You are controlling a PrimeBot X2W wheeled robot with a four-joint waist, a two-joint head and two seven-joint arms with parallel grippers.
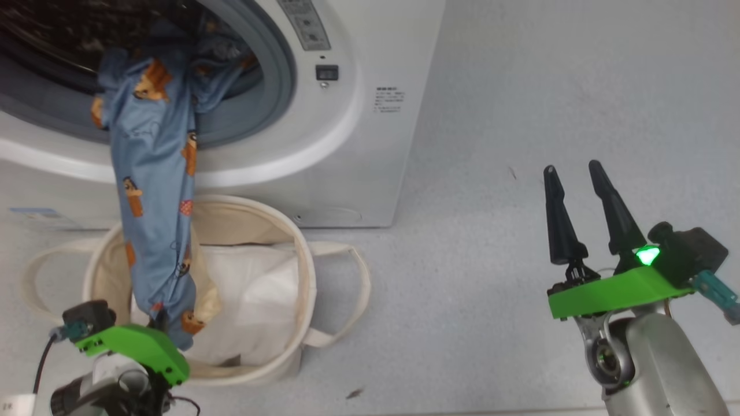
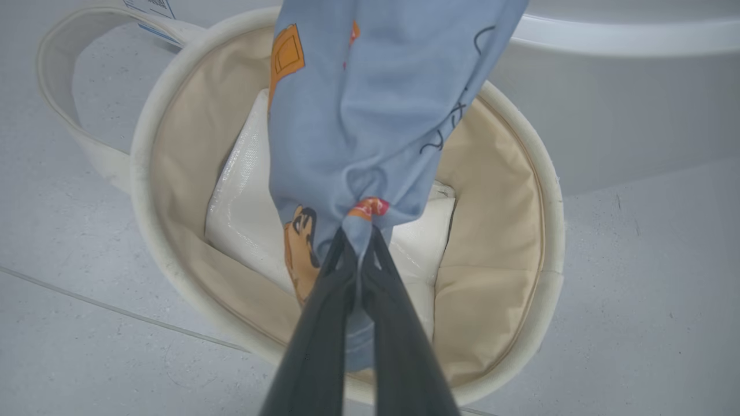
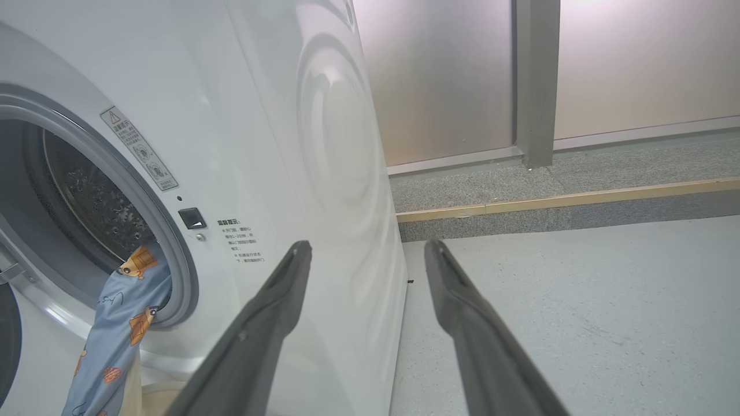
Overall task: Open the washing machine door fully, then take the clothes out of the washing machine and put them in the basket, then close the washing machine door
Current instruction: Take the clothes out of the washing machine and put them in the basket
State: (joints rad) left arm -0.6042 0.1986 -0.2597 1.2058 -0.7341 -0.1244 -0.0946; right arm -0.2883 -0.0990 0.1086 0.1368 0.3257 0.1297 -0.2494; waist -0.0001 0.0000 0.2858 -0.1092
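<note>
Left wrist view — your left gripper (image 2: 358, 245), pinching the clothes (image 2: 358, 104) strung lengthwise from the far washing machine (image 1: 358, 86), hangs over the basket (image 2: 139, 173) — right gripper (image 1: 572, 169) spread, well right.

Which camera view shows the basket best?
The left wrist view: it looks down into the basket, showing nearly the whole rim and the white sheet inside. The head view shows it too, but the hanging clothes cover part. The right wrist view catches just a beige sliver at its bottom edge.

Blue clothes (image 1: 153, 190) from washer (image 1: 358, 115), over basket (image 1: 306, 271)
</note>
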